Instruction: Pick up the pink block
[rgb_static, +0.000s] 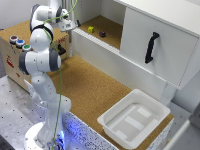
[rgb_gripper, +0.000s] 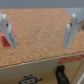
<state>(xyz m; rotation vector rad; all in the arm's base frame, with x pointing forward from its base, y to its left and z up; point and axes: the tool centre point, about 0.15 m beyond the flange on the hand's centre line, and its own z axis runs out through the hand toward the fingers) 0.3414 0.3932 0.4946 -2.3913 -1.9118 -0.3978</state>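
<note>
In the wrist view the pink block (rgb_gripper: 4, 41) lies on a cork surface, partly covered by one of my fingers (rgb_gripper: 9, 31). My gripper (rgb_gripper: 40, 46) is open above the cork, with nothing between the fingers, and the block sits at the outer side of that finger. In the exterior view the gripper (rgb_static: 68, 23) hangs high over the cork-topped box (rgb_static: 22, 30) at the exterior view's left. The pink block is hidden there.
A yellow block (rgb_static: 90, 29) and a dark block (rgb_static: 102, 34) lie on the recessed shelf. A white cabinet door with a black handle (rgb_static: 151, 47) stands at the exterior view's right. A white bin (rgb_static: 134, 117) sits at the table's front. Coloured push buttons (rgb_static: 19, 43) rest on the box.
</note>
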